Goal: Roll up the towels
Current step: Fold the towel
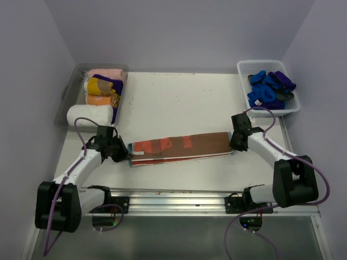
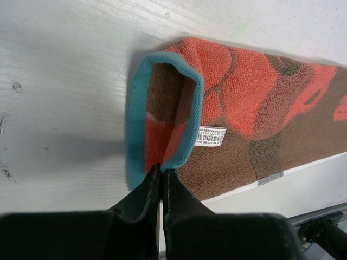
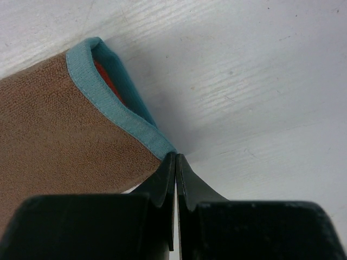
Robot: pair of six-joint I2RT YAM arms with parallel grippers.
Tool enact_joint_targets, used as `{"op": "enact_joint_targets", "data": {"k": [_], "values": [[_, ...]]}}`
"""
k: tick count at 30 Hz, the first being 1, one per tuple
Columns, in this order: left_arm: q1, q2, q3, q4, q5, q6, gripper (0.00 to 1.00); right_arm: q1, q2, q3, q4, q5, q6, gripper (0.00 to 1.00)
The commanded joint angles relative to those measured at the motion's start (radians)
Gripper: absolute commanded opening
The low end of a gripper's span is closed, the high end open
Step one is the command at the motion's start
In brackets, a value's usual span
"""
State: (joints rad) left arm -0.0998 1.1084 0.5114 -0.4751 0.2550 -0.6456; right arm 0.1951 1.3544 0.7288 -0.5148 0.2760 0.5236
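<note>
Top external view: grips the folded brown-and-orange towel (image 1: pixel 181 147) by its teal hem (image 2: pixel 133 119) with left claw (image 1: pixel 127 155) and right claw (image 1: pixel 234 145), both clamped on cloth; holds it flat on the desk (image 1: pixel 179 103) between them, probably for an even roll.

Barcode tag (image 2: pixel 211 136) on brown towel (image 2: pixel 260 108), print illegible

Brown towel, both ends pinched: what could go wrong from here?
1. The left gripper and right gripper each bite only the teal hem at a corner of the brown towel; a pull could slip it free.
2. The folded layers gape at the left gripper's end, so the fold could spread and the roll start crooked.
</note>
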Motion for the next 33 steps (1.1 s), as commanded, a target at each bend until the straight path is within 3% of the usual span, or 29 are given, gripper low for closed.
{"op": "enact_joint_targets", "data": {"k": [1, 7, 9, 10, 11, 12, 13, 14, 17, 19, 22, 23, 25, 26, 27, 30, 33], "values": [[-0.005, 0.001, 0.003, 0.001, -0.031, -0.005, 0.0, -0.006, -0.024, -0.005, 0.007, 0.014, 0.01, 0.0], [-0.005, -0.005, -0.004, -0.003, -0.033, -0.008, 0.0, -0.008, -0.021, -0.005, 0.007, 0.006, 0.013, 0.0], [-0.005, -0.004, 0.001, -0.01, -0.03, -0.012, 0.11, -0.006, -0.024, 0.0, 0.001, -0.001, 0.013, 0.0], [-0.005, -0.005, 0.006, -0.014, -0.028, -0.014, 0.22, -0.006, -0.031, 0.003, -0.002, -0.006, 0.012, 0.05], [-0.005, -0.013, 0.012, -0.02, -0.026, -0.019, 0.46, -0.006, -0.037, 0.006, -0.013, -0.009, 0.007, 0.19], [-0.005, -0.024, 0.019, -0.037, -0.028, -0.022, 0.55, -0.006, -0.049, 0.012, -0.022, -0.011, 0.004, 0.28], [-0.005, -0.038, 0.044, -0.046, -0.034, -0.023, 0.62, -0.006, -0.073, 0.029, -0.031, -0.009, 0.001, 0.37], [-0.005, -0.068, 0.061, -0.059, -0.042, -0.026, 0.67, -0.006, -0.09, 0.038, -0.056, -0.003, -0.007, 0.55], [-0.005, -0.116, 0.14, -0.1, -0.092, -0.026, 0.68, -0.006, -0.139, 0.084, -0.085, 0.012, -0.016, 0.66], [-0.006, -0.128, 0.19, -0.106, -0.108, -0.023, 0.65, -0.006, -0.147, 0.116, -0.085, 0.012, -0.022, 0.67], [-0.053, -0.081, 0.225, -0.06, -0.103, -0.029, 0.49, -0.006, -0.109, 0.148, -0.048, -0.02, -0.017, 0.62], [-0.076, -0.038, 0.234, -0.045, -0.1, -0.041, 0.39, -0.006, -0.092, 0.162, -0.038, -0.032, -0.017, 0.49], [-0.144, 0.008, 0.249, 0.018, -0.067, -0.048, 0.29, -0.006, -0.034, 0.185, -0.007, -0.073, -0.017, 0.35], [-0.156, 0.055, 0.248, 0.044, -0.054, -0.052, 0.18, -0.005, -0.009, 0.195, 0.011, -0.08, -0.014, 0.22], [-0.161, 0.08, 0.24, 0.09, -0.051, -0.052, 0.13, -0.006, 0.038, 0.207, 0.021, -0.092, -0.014, 0.19], [-0.159, 0.18, 0.243, 0.133, -0.049, -0.028, 0.01, -0.006, 0.113, 0.262, 0.039, -0.135, -0.027, 0.15], [-0.158, 0.258, 0.24, 0.156, -0.098, -0.017, 0.0, -0.006, 0.196, 0.302, 0.048, -0.129, -0.034, 0.15]]}}
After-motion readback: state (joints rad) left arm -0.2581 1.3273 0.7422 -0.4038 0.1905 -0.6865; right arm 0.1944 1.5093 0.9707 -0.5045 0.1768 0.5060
